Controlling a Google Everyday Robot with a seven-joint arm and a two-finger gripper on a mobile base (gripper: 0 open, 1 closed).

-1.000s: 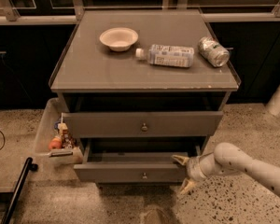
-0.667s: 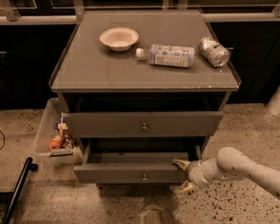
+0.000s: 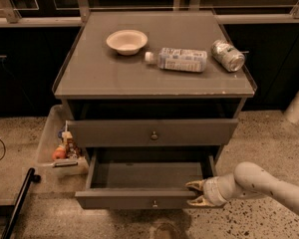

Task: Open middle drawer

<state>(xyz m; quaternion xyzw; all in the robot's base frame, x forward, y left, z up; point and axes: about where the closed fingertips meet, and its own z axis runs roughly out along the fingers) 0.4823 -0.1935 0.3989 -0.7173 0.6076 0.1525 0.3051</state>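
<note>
Camera view: gripper (image 3: 195,193) at the flat-fronted grey middle drawer (image 3: 129,199).

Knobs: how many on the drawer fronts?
2: one on the upper drawer, one on the open middle drawer, left of the gripper at its right end. Others may be hidden.

Dim, warm light from overhead; soft sheen on the cabinet top (image 3: 179,34), deep shadow under its lip. My gripper (image 3: 197,193), at five o'clock, catches light; twelve o'clock is black.
</note>
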